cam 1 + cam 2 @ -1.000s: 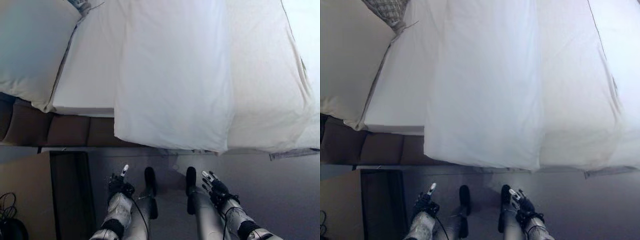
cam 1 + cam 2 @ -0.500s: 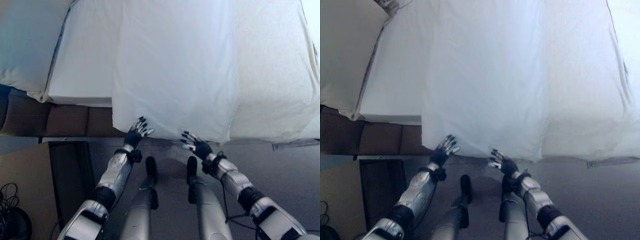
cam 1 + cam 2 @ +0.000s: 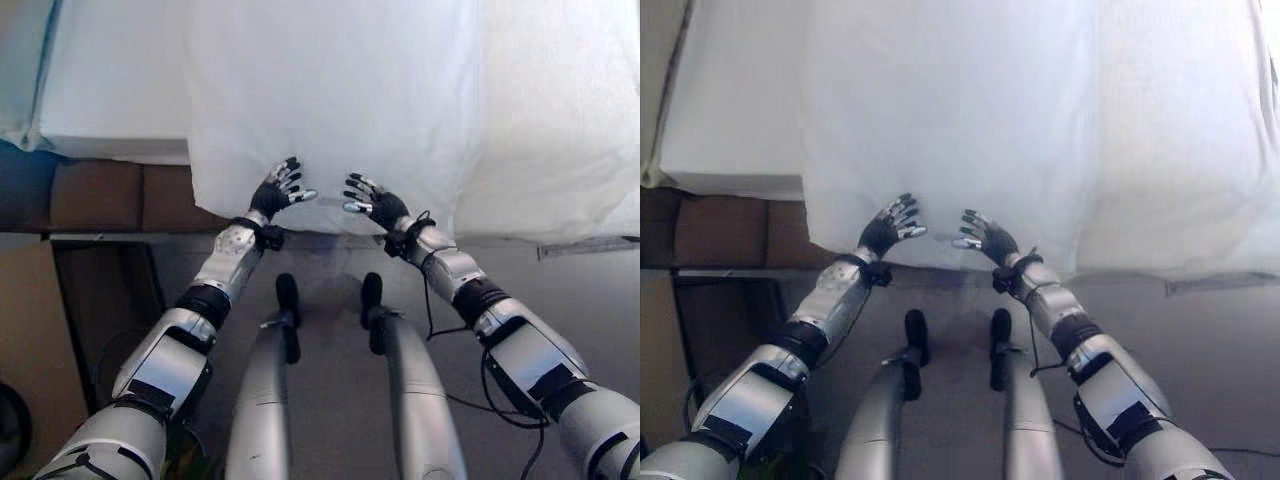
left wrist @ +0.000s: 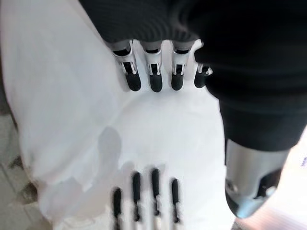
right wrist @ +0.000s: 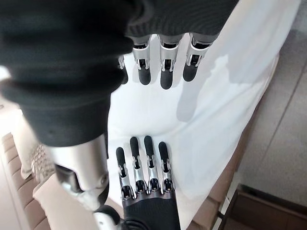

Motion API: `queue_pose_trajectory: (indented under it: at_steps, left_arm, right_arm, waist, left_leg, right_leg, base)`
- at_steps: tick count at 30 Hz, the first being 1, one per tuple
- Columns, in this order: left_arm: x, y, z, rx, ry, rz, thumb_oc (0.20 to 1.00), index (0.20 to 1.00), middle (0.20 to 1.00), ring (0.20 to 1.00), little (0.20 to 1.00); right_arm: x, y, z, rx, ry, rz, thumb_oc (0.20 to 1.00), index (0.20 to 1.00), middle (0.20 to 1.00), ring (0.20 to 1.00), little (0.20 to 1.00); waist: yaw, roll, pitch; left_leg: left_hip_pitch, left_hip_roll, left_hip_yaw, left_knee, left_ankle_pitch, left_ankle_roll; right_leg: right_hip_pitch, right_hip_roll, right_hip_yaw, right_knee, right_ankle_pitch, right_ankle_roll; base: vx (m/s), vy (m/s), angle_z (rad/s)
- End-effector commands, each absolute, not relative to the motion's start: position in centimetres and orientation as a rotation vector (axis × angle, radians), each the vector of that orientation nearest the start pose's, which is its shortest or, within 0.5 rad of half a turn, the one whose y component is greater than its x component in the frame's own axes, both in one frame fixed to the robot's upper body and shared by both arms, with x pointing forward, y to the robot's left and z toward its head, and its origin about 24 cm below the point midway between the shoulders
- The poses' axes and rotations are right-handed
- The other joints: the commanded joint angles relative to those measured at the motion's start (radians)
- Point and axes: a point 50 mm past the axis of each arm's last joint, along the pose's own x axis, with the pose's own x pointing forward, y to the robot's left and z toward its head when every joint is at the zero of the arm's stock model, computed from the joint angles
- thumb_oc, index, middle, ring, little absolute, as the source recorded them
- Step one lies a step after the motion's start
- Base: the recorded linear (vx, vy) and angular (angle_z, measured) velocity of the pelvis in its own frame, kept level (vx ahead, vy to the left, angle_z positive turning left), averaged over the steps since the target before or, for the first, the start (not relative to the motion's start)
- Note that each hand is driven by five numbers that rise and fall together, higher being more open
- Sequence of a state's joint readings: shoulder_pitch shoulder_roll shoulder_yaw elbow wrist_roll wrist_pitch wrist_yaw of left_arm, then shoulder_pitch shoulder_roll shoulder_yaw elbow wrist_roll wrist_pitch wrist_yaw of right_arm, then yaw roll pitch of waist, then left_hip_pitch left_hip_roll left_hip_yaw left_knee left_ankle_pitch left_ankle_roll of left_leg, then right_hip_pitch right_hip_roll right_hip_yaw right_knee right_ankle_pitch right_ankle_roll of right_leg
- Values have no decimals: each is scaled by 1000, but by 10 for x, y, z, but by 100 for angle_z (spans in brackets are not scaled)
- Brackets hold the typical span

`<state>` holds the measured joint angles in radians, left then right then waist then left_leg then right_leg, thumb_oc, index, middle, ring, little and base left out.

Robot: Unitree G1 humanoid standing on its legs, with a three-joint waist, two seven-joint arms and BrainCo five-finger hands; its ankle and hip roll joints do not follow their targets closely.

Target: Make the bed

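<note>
Grey floor (image 3: 590,300) below a bed with a brown padded base (image 3: 100,195), both hands raised to the hanging cover.

The white fabric bedcover (image 3: 330,100) drapes over the bed's near edge. The left hand (image 3: 275,192) and right hand (image 3: 372,205) hover side by side at its lower hem, fingers spread straight, holding nothing.

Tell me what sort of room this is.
Most likely a bedroom: a white sheet drapes over a mattress on a brown upholstered bed base, and both hands, left and right, reach toward the sheet's hanging edge.
</note>
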<state>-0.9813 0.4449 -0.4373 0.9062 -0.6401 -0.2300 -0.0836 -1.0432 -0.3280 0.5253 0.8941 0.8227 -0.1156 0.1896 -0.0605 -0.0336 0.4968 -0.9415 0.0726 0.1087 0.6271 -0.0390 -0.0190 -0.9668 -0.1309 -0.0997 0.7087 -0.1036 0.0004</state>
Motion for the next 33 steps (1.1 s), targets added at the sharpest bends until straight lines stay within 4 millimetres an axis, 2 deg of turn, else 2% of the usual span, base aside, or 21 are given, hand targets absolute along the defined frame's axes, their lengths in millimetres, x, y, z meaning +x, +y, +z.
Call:
queue_pose_trajectory:
  at_steps: [1,3,4,5,6,9,10,13,16,17,18,19,20,21,24,26,30,33]
  left_arm:
    - [409,168,196,104,-280,-187,1000,1000,1000,1000,1000]
    - [413,176,216,118,-315,-133,1000,1000,1000,1000,1000]
    - [413,176,216,118,-314,-134,1000,1000,1000,1000,1000]
    - [416,182,228,118,-323,-84,1000,1000,1000,1000,1000]
    - [417,182,229,118,-325,-84,1000,1000,1000,1000,1000]
    - [420,188,246,68,-339,-42,1000,1000,1000,1000,1000]
    - [420,192,257,81,-353,-14,1000,1000,1000,1000,1000]
    - [420,196,266,82,-369,16,1000,1000,1000,1000,1000]
    - [418,210,290,72,-421,115,1000,1000,1000,1000,1000]
    - [415,219,302,96,-455,156,1000,1000,1000,1000,1000]
    - [414,218,303,96,-456,155,1000,1000,1000,1000,1000]
    - [413,224,306,88,-469,176,1000,1000,1000,1000,1000]
    - [408,237,313,76,-502,234,1000,1000,1000,1000,1000]
    - [408,236,313,76,-502,234,1000,1000,1000,1000,1000]
    - [399,261,313,88,-526,348,1000,1000,1000,1000,1000]
    - [395,269,310,125,-535,408,1000,1000,1000,1000,1000]
    - [388,286,287,164,-520,516,1000,1000,1000,1000,1000]
    - [381,302,257,120,-467,617,1000,1000,1000,1000,1000]
  right_arm:
    - [409,-100,192,133,-182,444,1000,1000,1000,1000,1000]
    - [415,-101,215,130,-221,402,1000,1000,1000,1000,1000]
    - [415,-101,214,131,-220,402,1000,1000,1000,1000,1000]
    - [420,-104,229,153,-237,352,1000,1000,1000,1000,1000]
    - [420,-104,230,153,-239,353,1000,1000,1000,1000,1000]
    - [425,-116,253,161,-276,281,1000,1000,1000,1000,1000]
    - [427,-126,263,133,-288,243,1000,1000,1000,1000,1000]
    - [427,-133,271,112,-304,222,1000,1000,1000,1000,1000]
    - [426,-160,291,110,-348,125,1000,1000,1000,1000,1000]
    - [425,-178,299,92,-359,67,1000,1000,1000,1000,1000]
    - [425,-179,299,92,-360,66,1000,1000,1000,1000,1000]
    - [423,-188,303,77,-368,33,1000,1000,1000,1000,1000]
    - [421,-208,304,49,-364,-36,1000,1000,1000,1000,1000]
    - [421,-208,304,48,-365,-36,1000,1000,1000,1000,1000]
    - [414,-244,297,4,-348,-166,1000,1000,1000,1000,1000]
    - [409,-262,294,-10,-352,-243,1000,1000,1000,1000,1000]
    - [398,-296,274,4,-323,-394,1000,1000,1000,1000,1000]
    - [392,-312,241,57,-265,-466,1000,1000,1000,1000,1000]
  waist:
    - [9,17,-31]
    - [10,16,-23]
    - [11,17,-24]
    - [10,17,-19]
    - [10,17,-19]
    - [9,16,-14]
    - [9,18,-13]
    - [8,20,-12]
    - [9,23,-16]
    - [11,27,-17]
    - [11,27,-15]
    - [12,30,-12]
    - [13,32,-10]
    - [12,33,-9]
    - [12,37,-9]
    - [10,38,-6]
    - [14,41,-6]
    - [16,36,-15]
  left_leg:
    - [9,-33,57,24,-78,8]
    - [-31,-34,67,43,-63,18]
    - [-18,-36,59,46,-85,8]
    - [-40,-34,69,44,-66,18]
    - [-42,-35,69,43,-65,18]
    - [-51,-38,71,39,-63,15]
    - [-51,-42,70,31,-60,13]
    - [-52,-42,71,27,-58,11]
    - [-55,-46,66,20,-59,10]
    - [-49,-48,66,8,-57,9]
    - [-49,-48,66,7,-56,9]
    - [-43,-50,65,-6,-53,9]
    - [-32,-53,64,-27,-48,8]
    - [-30,-53,64,-29,-46,8]
    - [-2,-56,57,-72,-34,7]
    - [23,-55,57,-104,-25,5]
    - [99,-57,55,-195,13,-6]
    - [169,-59,53,-249,35,-13]
  right_leg:
    - [16,15,-12,-31,22,72]
    - [-29,13,-13,-9,32,59]
    - [-17,16,-7,-3,12,68]
    - [-39,12,-12,-4,31,59]
    - [-41,12,-11,-4,32,59]
    - [-46,12,-11,-14,33,59]
    - [-46,10,-11,-21,33,60]
    - [-47,9,-13,-22,31,61]
    - [-46,7,-17,-28,30,63]
    - [-41,3,-20,-39,31,65]
    - [-40,2,-21,-40,31,66]
    - [-36,0,-21,-49,36,67]
    - [-25,-3,-22,-69,40,69]
    - [-23,-3,-22,-71,41,69]
    - [4,0,-26,-108,46,70]
    - [29,3,-27,-139,53,71]
    - [106,9,-36,-236,84,78]
    - [180,17,-43,-291,96,81]
  base:
    - [0,0,0]
    - [-29,34,0]
    - [4,47,0]
    - [0,0,0]
    - [-61,25,-2]
    - [0,0,0]
    - [5,20,-3]
    - [0,0,0]
    - [16,7,2]
    - [0,0,0]
    - [0,0,0]
    - [0,0,0]
    - [0,0,0]
    - [0,0,0]
    - [14,-44,4]
    - [4,-44,7]
    - [-2,-51,8]
    - [17,-85,1]
